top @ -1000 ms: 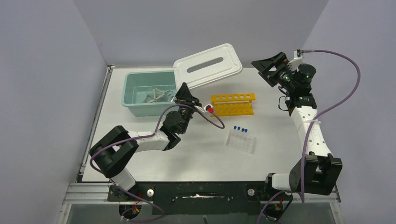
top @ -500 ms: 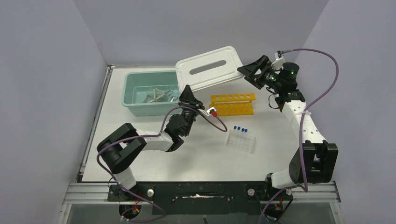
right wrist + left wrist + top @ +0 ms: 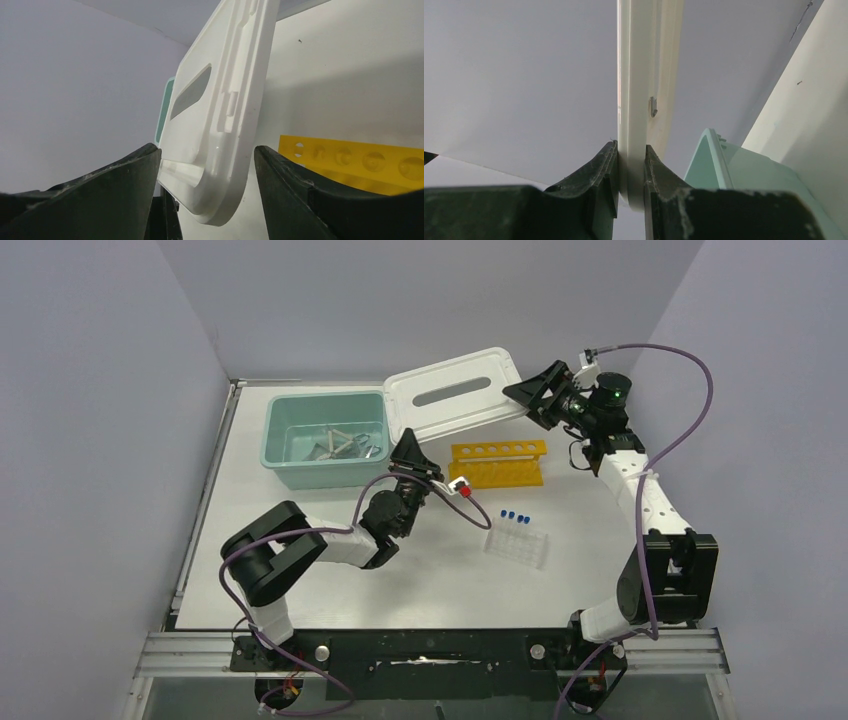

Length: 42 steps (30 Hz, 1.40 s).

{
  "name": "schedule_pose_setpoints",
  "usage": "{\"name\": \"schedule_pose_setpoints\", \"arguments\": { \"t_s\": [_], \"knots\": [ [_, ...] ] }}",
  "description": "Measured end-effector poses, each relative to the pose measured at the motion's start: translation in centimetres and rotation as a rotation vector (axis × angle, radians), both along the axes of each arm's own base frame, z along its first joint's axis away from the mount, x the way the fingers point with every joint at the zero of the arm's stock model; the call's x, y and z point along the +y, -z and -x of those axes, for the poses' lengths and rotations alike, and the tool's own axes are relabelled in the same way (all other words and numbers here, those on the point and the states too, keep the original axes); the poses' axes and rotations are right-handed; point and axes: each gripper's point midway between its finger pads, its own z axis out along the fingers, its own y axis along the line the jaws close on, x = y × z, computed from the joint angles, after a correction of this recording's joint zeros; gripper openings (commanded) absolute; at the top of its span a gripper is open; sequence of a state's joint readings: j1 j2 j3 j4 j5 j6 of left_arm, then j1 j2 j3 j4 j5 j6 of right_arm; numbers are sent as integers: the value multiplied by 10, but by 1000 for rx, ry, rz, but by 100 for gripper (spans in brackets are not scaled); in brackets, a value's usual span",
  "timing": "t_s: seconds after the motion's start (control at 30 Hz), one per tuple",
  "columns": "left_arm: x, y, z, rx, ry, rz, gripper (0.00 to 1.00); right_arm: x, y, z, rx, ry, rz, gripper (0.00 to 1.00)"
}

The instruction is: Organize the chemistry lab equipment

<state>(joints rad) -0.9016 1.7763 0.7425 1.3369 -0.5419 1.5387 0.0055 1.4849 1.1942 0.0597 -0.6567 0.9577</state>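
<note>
Your left fingers [image 3: 601,172] are clenched on the near rim of the opaque white plastic lid [image 3: 455,390], holding it tilted beside the teal plastic tub [image 3: 272,435] where the thin metal lab tools [image 3: 335,443] lie, while your right fingers [image 3: 295,190] stand spread either side of its far corner, apparently ready to share the load.

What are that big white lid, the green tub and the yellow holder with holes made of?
White slotted lid: looks like moulded plastic, slightly glossy, with raised ribs and rounded corners. Teal rectangular tub: probably similar smooth plastic, thin rim. Yellow holed rack: likely plastic too, uniform bright colour, matte.
</note>
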Motion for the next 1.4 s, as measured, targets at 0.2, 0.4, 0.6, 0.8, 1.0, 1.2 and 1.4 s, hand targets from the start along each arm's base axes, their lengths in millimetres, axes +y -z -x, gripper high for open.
{"name": "schedule_pose_setpoints", "arguments": {
  "t_s": [0.2, 0.4, 0.6, 0.8, 1.0, 1.2, 1.4],
  "knots": [
    [-1, 0, -1, -8, -6, -2, 0, 5, -3, 0, -13, -12, -4, 58],
    [-4, -2, 2, -19, -4, 17, 0, 7, -7, 0, -21, -15, -16, 47],
    [-4, -5, 5, -28, -4, 33, 0, 9, -7, -3, -29, -20, -23, 35],
    [-5, 2, 4, -26, -20, 23, 0, 12, -4, -5, 1, -35, -70, 16],
    [-3, 3, 5, -37, -34, 47, 0, 17, -10, -2, 10, -56, -126, 4],
    [0, 2, 6, -36, -54, 54, 39, 19, -11, 0, -24, -73, -157, 0],
    [9, 3, 6, -24, -103, 88, 69, 23, -11, 4, -43, -102, -178, 0]
  ]
}}
